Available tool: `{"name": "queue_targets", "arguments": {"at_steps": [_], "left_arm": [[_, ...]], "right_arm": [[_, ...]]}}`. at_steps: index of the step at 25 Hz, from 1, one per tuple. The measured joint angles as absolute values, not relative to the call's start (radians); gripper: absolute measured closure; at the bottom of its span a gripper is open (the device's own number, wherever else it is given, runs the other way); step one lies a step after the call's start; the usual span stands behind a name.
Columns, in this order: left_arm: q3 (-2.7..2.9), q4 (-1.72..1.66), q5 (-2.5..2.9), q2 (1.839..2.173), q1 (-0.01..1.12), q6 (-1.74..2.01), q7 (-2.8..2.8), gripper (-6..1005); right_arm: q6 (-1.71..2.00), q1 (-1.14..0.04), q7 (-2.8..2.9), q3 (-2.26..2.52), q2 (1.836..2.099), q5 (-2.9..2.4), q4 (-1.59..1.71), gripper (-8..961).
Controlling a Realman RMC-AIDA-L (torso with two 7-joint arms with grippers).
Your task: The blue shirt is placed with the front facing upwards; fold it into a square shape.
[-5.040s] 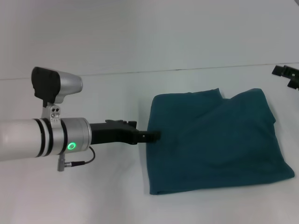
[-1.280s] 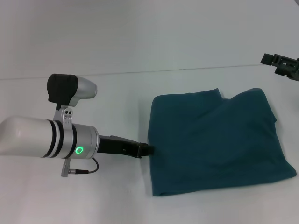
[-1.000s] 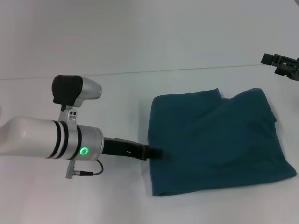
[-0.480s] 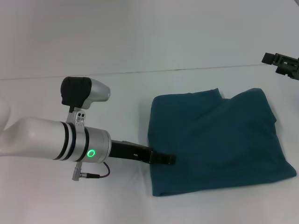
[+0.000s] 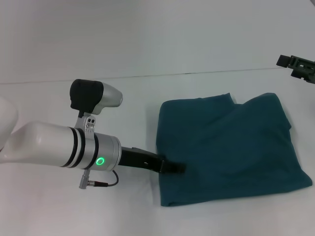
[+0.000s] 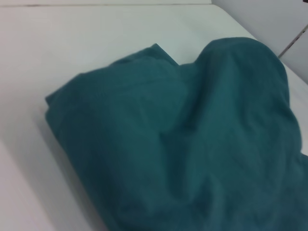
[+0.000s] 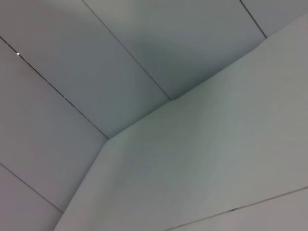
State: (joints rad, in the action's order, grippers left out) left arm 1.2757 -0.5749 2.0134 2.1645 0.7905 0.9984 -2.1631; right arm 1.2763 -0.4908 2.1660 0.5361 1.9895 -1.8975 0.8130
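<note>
A white table fills the view. The blue shirt, already folded into a rough square, lies at four o'clock. Over the last second the left gripper has slid from the shirt's nine o'clock edge onto the cloth, probably smoothing it; its grasp cannot be told. The right gripper idles at two o'clock, grasp unclear.

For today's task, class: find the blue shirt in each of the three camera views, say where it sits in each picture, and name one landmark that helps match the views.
Head view: the blue shirt lies folded right of centre on the white table, the left gripper at its left edge.
Left wrist view: it fills most of the picture.
Right wrist view: not in it.
Shared landmark: the notch between the shirt's two far humps.
</note>
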Motion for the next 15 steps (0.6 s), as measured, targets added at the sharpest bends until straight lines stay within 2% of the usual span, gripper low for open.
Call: {"name": "queue_targets", "arguments": {"at_steps": [9, 15], "left_arm": [[1.29, -0.572, 2.02, 2.164, 0.796, 0.967, -2.158, 365], [1.298, -0.569, 2.02, 2.164, 0.798, 0.964, -2.158, 660]], "right_arm": [[1.287, -0.491, 2.166, 0.534, 1.993, -1.898, 0.819, 38], [1.289, -0.491, 2.166, 0.534, 1.994, -1.897, 0.821, 38]]}}
